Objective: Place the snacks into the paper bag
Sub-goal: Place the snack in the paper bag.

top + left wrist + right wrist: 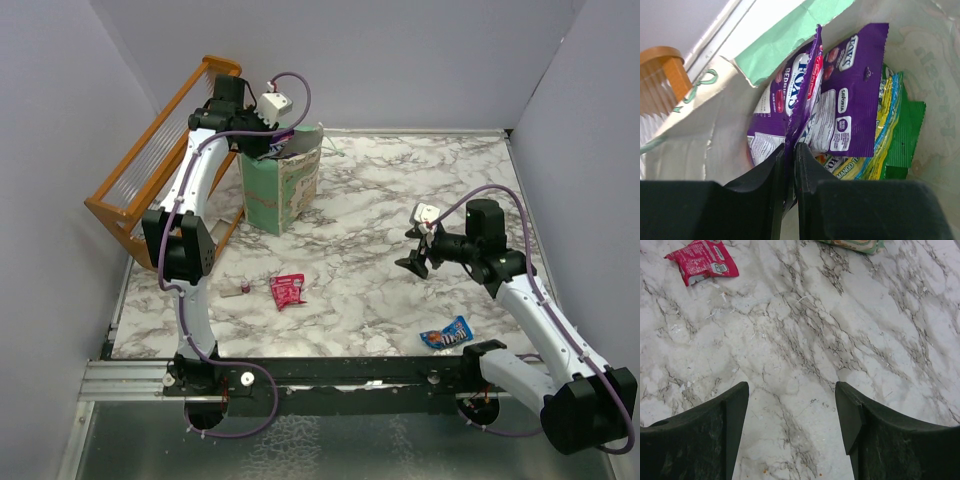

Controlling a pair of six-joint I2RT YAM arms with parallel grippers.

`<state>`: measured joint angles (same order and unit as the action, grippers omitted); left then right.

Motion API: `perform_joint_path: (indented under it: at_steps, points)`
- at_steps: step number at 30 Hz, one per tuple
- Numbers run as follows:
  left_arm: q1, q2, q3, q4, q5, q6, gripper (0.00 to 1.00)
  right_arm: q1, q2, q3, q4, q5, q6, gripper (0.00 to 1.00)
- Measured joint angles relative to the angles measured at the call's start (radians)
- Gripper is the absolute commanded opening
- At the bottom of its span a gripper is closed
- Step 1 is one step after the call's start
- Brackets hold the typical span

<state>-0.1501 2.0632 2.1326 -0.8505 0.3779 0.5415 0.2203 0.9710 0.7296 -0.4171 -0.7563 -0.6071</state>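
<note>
Pinched, seemingly, a purple packet (pixel 785 100) inside the bag (pixel 715 140) with the left gripper (pixel 790 148); held the right gripper (pixel 792 392) wide open, empty.

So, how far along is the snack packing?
Done: yellow packet and green packet lie inside the paper bag. In hand: the left claw pinches a purple packet in the bag's mouth. Left: red packet and blue packet on the table; right claw open, empty.
</note>
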Motion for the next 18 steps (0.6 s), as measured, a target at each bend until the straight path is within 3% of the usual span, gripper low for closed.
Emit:
perform_joint_path:
  at_steps: [7, 13, 15, 18]
  points:
    - [0.0, -0.001, 0.0, -0.005, 0.007, 0.007, 0.51, 0.0, 0.004, 0.0, 0.0, 0.0, 0.0, 0.71]
    - [0.0, -0.06, -0.037, 0.038, 0.008, 0.0, 0.62, 0.0, 0.003, 0.0, 0.0, 0.008, 0.0, 0.71]
    - [0.0, -0.112, -0.076, 0.071, 0.008, -0.008, 0.77, 0.0, 0.002, 0.0, -0.002, 0.015, -0.005, 0.71]
    - [0.0, -0.212, -0.15, 0.14, 0.007, -0.021, 0.89, 0.0, 0.001, 0.014, -0.032, 0.037, -0.027, 0.72]
